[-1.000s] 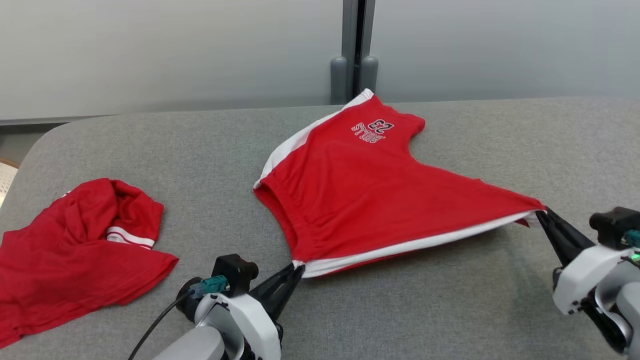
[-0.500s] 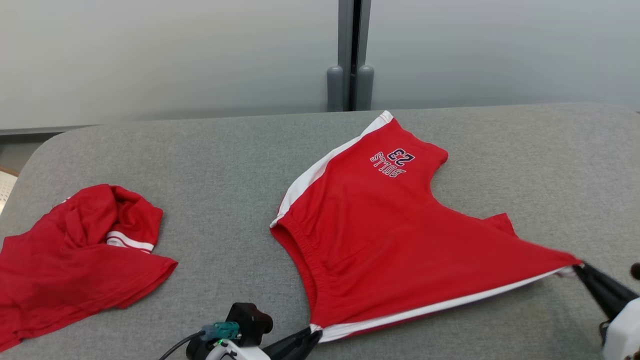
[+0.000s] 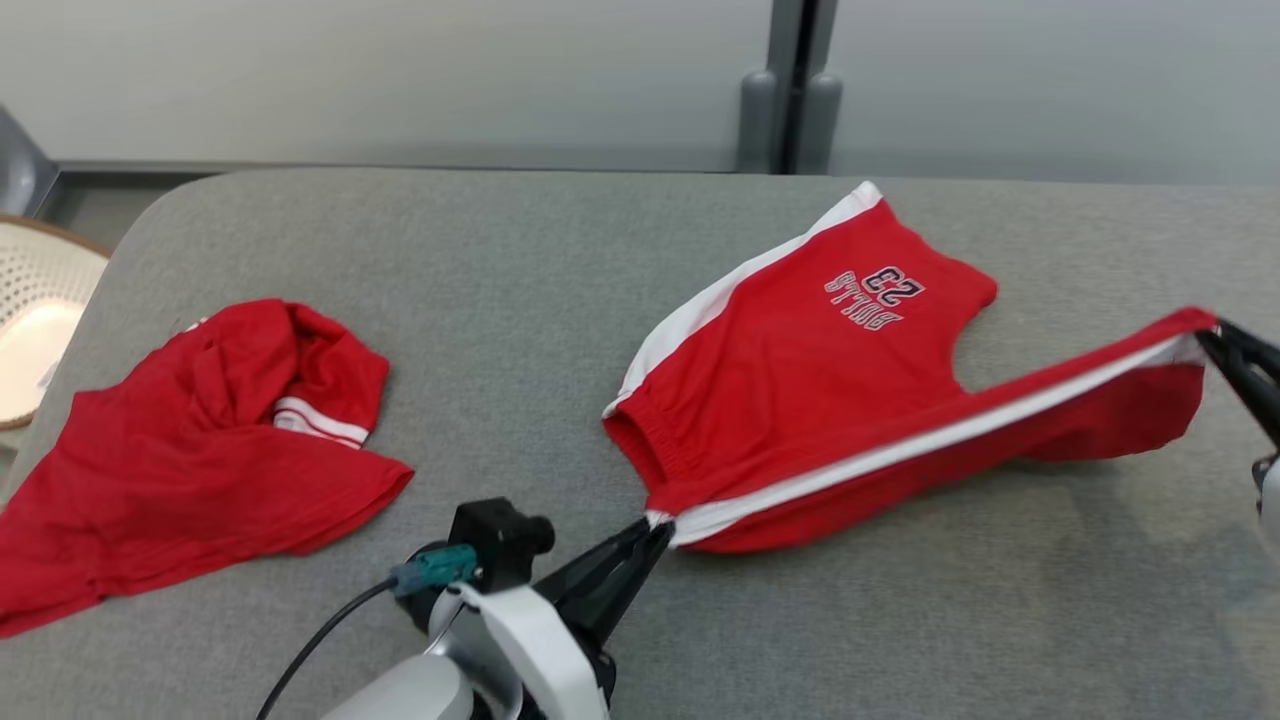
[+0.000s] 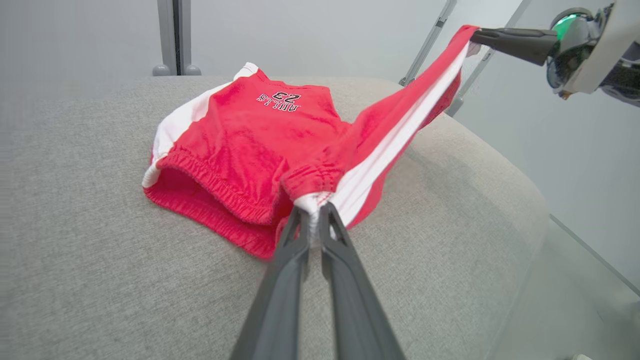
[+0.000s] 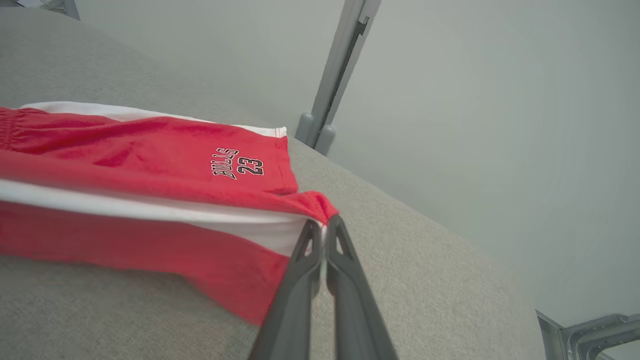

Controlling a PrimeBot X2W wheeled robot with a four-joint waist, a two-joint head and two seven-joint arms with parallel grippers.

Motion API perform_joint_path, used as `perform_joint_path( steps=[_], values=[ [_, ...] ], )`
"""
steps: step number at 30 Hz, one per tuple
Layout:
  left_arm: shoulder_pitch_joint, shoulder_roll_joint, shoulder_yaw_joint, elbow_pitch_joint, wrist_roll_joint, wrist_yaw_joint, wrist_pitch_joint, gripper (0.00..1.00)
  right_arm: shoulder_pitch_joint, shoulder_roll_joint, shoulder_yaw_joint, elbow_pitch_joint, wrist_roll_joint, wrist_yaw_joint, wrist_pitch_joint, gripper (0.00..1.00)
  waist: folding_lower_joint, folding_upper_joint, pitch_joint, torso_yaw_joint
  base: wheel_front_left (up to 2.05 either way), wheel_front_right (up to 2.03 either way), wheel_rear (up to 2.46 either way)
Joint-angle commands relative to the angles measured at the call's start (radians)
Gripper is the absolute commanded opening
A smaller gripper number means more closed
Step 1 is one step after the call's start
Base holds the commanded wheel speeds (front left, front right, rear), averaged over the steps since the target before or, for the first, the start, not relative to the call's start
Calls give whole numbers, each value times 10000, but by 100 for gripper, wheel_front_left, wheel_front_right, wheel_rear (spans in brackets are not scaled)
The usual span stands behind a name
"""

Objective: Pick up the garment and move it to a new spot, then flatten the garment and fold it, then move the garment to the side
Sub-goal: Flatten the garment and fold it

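The garment [image 3: 800, 380] is a pair of red shorts with white side stripes and "BULLS 23" print, lying partly on the grey cushioned surface [image 3: 500, 250]. My left gripper [image 3: 655, 525] is shut on its waistband corner [image 4: 312, 202] at the near side. My right gripper [image 3: 1212, 335] is shut on a leg hem corner [image 5: 320, 212] and holds it lifted at the far right, so the white stripe stretches taut between the two grippers. The far leg with the print [image 4: 277, 100] rests flat on the surface.
A second red garment [image 3: 190, 440] lies crumpled at the left of the surface. A pale perforated basket [image 3: 35, 330] stands beyond the left edge. A grey wall with a vertical post [image 3: 795, 80] runs behind the surface.
The right gripper has lifted its corner of the garment up and back, folding the near leg upward. The left gripper has kept its grip. The camera has shifted, so the whole scene slid right.
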Motion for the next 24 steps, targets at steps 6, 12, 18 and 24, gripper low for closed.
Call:
perform_joint_path(
  steps=[6, 12, 18, 24],
  values=[
    [-892, -508, 179, 469, -61, -217, -128, 0, -1385, -370, 290, -296, -278, -33, 999, 0, 0, 0, 1005, 954, 0, 0, 0],
    [-1870, -1184, 223, 1270, -65, -471, -364, 0, -3167, -694, 1309, 104, -539, -32, 1611, 0, 0, 0, 1853, 1551, 0, 0, 0],
    [-2792, -1860, 18, 2170, -30, -680, -606, 0, -4908, -913, 2577, 826, -536, -32, 1919, 0, 0, 0, 2477, 2076, 0, 0, 0],
    [-3378, -2282, -184, 2812, -140, -768, -986, 0, -6247, -835, 3608, 1718, -447, -32, 1813, 0, 0, 0, 2881, 2473, 0, 0, 0]
  ],
)
